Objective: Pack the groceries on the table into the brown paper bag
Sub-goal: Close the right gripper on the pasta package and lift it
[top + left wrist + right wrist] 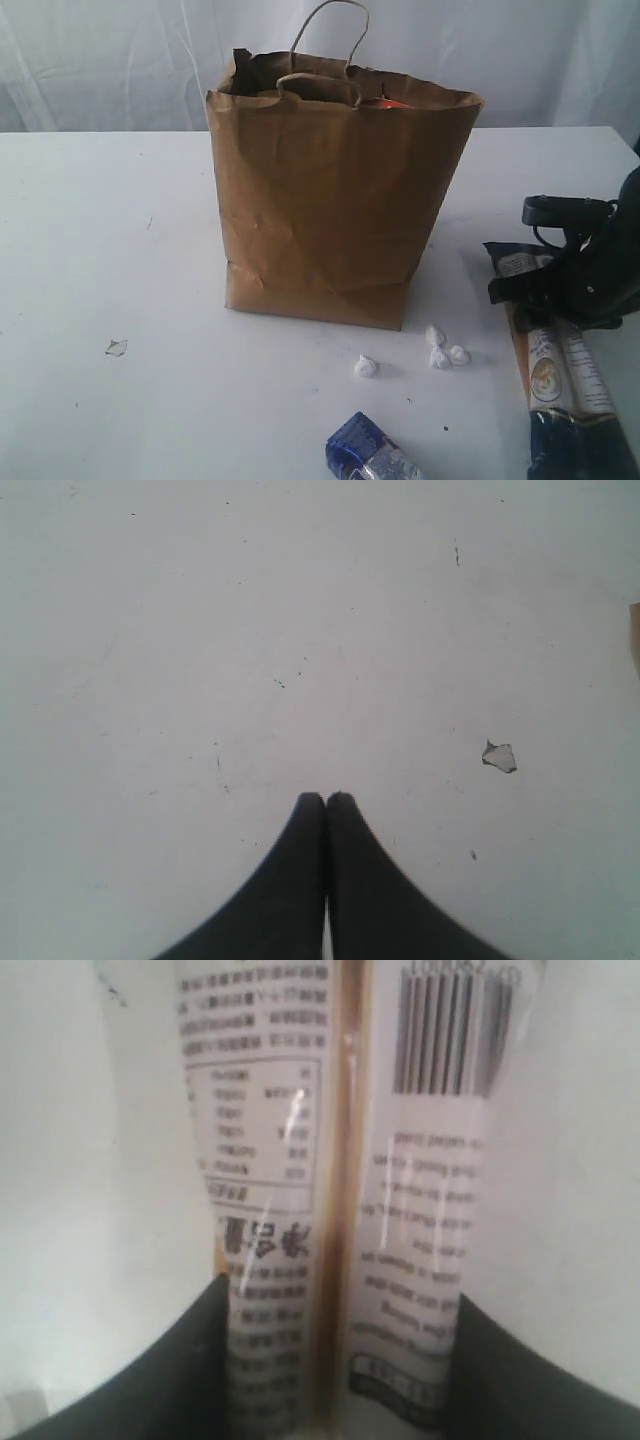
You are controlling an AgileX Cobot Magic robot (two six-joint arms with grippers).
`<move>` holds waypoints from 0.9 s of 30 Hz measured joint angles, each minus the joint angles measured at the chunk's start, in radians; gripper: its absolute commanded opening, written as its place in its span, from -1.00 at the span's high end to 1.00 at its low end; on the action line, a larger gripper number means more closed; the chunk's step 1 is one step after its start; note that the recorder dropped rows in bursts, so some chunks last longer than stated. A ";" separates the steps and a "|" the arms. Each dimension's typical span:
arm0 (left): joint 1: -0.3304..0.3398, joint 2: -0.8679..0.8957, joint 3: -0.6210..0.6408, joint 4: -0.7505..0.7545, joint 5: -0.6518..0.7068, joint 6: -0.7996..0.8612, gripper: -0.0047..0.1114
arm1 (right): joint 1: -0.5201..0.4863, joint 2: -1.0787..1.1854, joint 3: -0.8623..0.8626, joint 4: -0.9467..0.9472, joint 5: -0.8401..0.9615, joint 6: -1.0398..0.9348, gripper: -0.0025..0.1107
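Observation:
The brown paper bag point(330, 200) stands upright at the middle of the table point(100, 250), with something orange point(390, 102) showing at its rim. The long navy packet point(560, 370) lies at the right, white printed back upward. My right gripper point(575, 275) is down over it. In the right wrist view its two black fingers point(190, 1360) stand on both sides of the packet point(400, 1210), and the gripper point(340, 1300) is still closing on it. A small shiny blue packet point(368, 455) lies at the front edge. My left gripper point(326, 798) is shut and empty above bare tabletop.
Several small white lumps point(440, 350) lie on the table in front of the bag's right corner. A small chipped spot point(116, 347) marks the tabletop at the left, and the same chipped spot point(499, 756) shows near my left gripper. A white curtain hangs behind.

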 measured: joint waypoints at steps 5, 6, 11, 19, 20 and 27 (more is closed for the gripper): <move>0.000 0.000 0.000 0.000 0.000 0.000 0.92 | 0.000 -0.004 -0.005 0.002 0.027 0.004 0.96; 0.000 0.000 0.000 0.000 0.000 0.000 0.92 | 0.000 -0.004 -0.007 0.002 0.034 0.004 0.96; 0.000 0.000 0.000 0.000 0.000 -0.001 0.92 | 0.000 -0.032 -0.027 0.010 0.183 -0.055 0.96; 0.000 0.000 0.000 0.000 0.000 -0.001 0.92 | 0.000 -0.138 -0.039 0.012 0.201 -0.153 0.96; 0.000 0.000 0.000 0.000 0.000 -0.001 0.92 | 0.000 -0.140 -0.042 0.012 0.189 -0.152 0.96; 0.000 0.000 0.000 0.000 0.000 -0.001 0.92 | 0.000 -0.159 -0.042 0.007 0.205 -0.173 0.96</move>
